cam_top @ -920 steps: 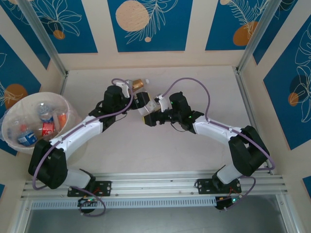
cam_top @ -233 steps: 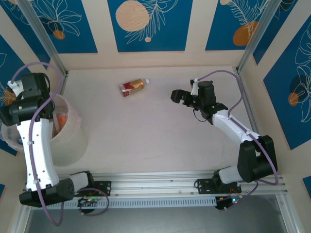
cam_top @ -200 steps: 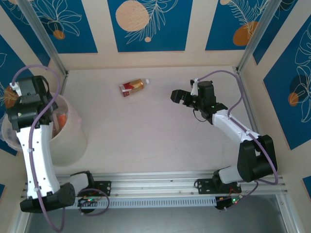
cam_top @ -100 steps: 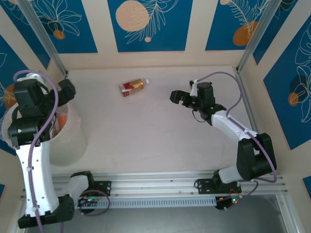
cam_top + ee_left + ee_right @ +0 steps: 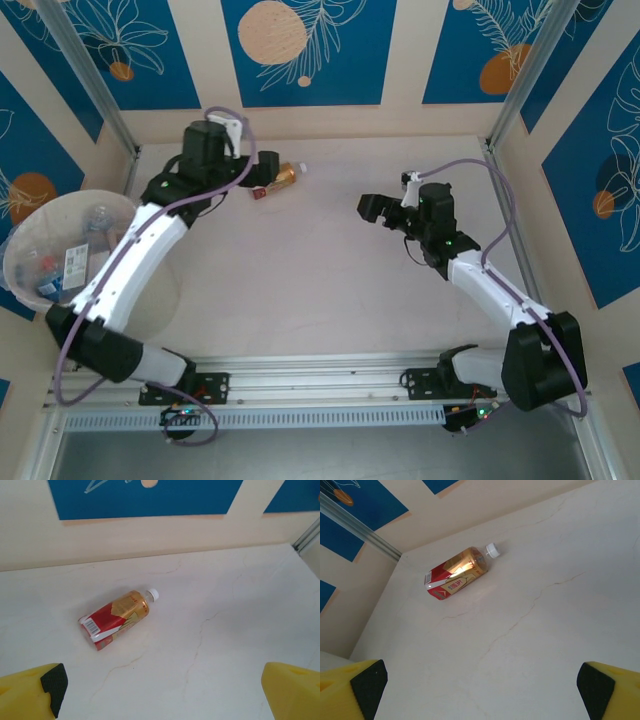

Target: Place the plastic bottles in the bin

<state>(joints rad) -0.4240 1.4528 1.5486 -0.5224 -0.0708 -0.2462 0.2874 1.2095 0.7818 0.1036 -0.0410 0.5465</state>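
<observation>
Well, nearest my bases the pale tabletop (image 5: 330, 290) stretches out, and at its left side stands the bin (image 5: 60, 196) with several bottles (image 5: 75, 262) lying in its bottom. Further out, my right pincer (image 5: 372, 208) hangs over the right-middle of the tabletop, jaws spread wide and gripping nothing, facing the far left corner. My left pincer (image 5: 255, 178) reaches farther, likewise fully spread and empty, but still high above the table and well short of the one bottle (image 5: 278, 178) that lies on its side close to the back wall (image 5: 320, 120), red label toward me, white cap (image 5: 153, 594) toward the wall. I judge the grasp not yet begun. The trouble I foresee is an uneven push on that squarish bottle: if one finger touches before the other, it may slide off toward the wall. If I close on the tapered neck rather than the labelled body, it could squirt out of the jaws. Both my arms point at the same spot, so they might knock together if both go in. On the way to the bin, a low carry could clip its rim.
</observation>
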